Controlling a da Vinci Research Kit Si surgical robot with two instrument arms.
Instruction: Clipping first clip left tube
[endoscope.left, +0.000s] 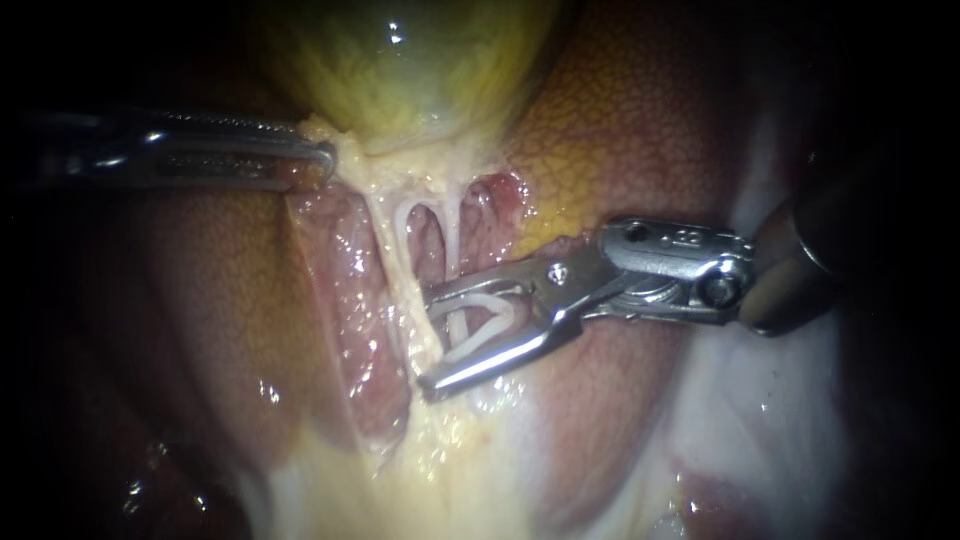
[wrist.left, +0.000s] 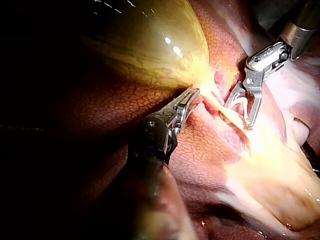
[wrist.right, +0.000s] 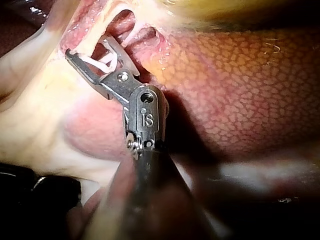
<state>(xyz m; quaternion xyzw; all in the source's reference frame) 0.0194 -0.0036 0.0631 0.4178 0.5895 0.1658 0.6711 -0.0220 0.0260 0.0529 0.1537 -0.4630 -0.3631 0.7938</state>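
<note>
The left tube (endoscope.left: 396, 250) runs down from the gallbladder (endoscope.left: 420, 60), just at the tips of the right instrument (endoscope.left: 428, 340), whose end effector stands wide, holding an open white clip (endoscope.left: 480, 340). The left instrument (endoscope.left: 322, 160) has its end effector clamped on the gallbladder's neck. Likely step: placing; next, straddle the tube, then squeeze

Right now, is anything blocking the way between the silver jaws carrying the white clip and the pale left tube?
Nothing visible does. The right instrument, silver jaws spread around the white V-shaped clip, faces the pale left tube directly, right at its tips. The left instrument grips pale tissue under the yellow-green gallbladder, well clear.
</note>
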